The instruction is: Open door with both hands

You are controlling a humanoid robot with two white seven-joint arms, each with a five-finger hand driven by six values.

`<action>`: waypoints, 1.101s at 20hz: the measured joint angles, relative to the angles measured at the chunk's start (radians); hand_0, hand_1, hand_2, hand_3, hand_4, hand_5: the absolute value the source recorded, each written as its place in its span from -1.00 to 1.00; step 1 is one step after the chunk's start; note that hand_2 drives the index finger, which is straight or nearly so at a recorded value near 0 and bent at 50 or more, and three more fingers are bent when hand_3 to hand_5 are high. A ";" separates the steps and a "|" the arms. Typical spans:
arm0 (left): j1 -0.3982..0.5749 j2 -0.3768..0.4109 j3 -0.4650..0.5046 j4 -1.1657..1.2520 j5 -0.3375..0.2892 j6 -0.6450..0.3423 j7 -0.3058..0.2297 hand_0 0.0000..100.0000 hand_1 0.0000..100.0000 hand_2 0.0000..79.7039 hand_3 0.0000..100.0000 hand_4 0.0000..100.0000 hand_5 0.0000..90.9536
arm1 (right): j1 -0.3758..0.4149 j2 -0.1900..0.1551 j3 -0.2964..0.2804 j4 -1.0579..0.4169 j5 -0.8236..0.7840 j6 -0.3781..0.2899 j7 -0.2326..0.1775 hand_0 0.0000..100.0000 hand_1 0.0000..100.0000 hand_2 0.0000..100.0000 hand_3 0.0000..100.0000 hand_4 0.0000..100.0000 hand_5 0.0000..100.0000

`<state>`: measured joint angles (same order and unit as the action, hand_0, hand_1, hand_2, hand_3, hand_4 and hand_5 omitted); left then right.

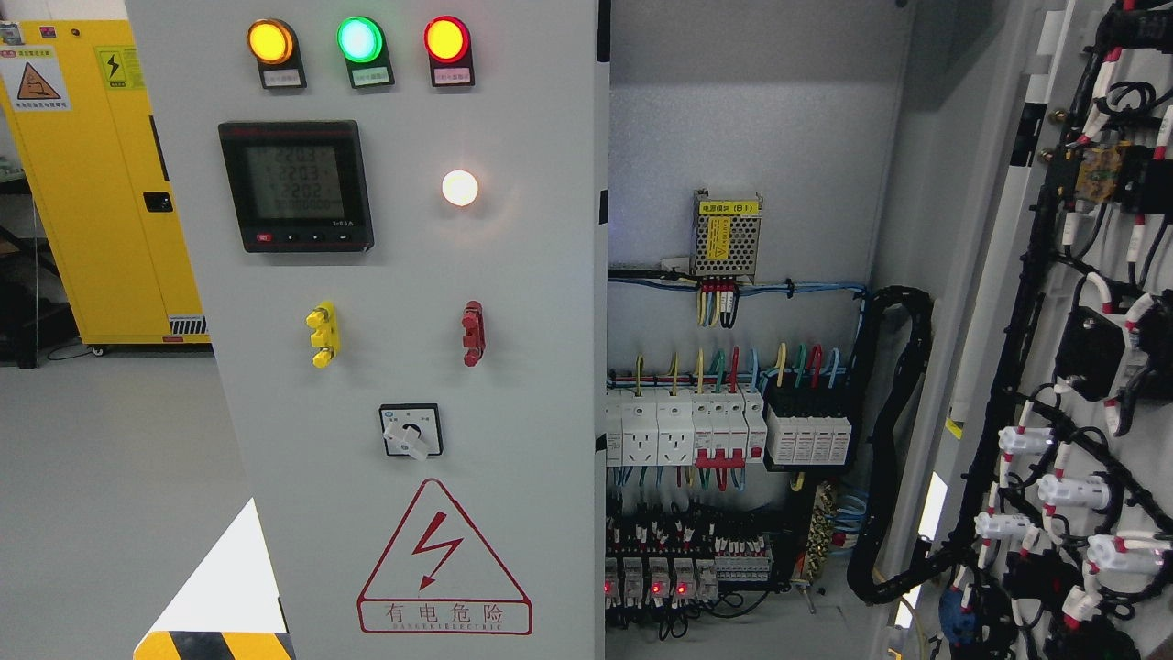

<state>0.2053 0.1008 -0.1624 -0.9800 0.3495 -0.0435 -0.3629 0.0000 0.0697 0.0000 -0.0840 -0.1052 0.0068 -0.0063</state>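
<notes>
Head view: neither hand shows, so their fingers cannot be told. The right door (1090, 348) stands swung wide, wiring (724, 458) exposed; the left door (394, 367) looks shut. Opening seems half done; next means reaching its right edge.

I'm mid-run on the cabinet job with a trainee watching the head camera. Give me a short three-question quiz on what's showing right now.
1. True or false: the right-hand grey metal cabinet door, wiring on its inner face, stands swung open.
2. Left to right, what colours are the three round lamps along the top of the closed grey left door?
3. Which robot hands show? A) left only B) right only C) both D) neither

Key:
1. True; the breakers inside are exposed.
2. Amber lamp, green lamp, red lamp.
3. D.
</notes>
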 measured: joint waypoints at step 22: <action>-0.063 -0.085 0.030 0.755 -0.115 -0.029 0.113 -0.76 0.11 -1.00 -1.00 -1.00 -1.00 | 0.000 0.000 0.000 0.000 0.000 0.000 0.000 -1.00 0.00 -0.92 -1.00 -1.00 -1.00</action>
<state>0.1423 0.0159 -0.1321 -0.2245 0.2343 -0.0726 -0.2502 0.0000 0.0697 0.0000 -0.0843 -0.1054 0.0068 -0.0063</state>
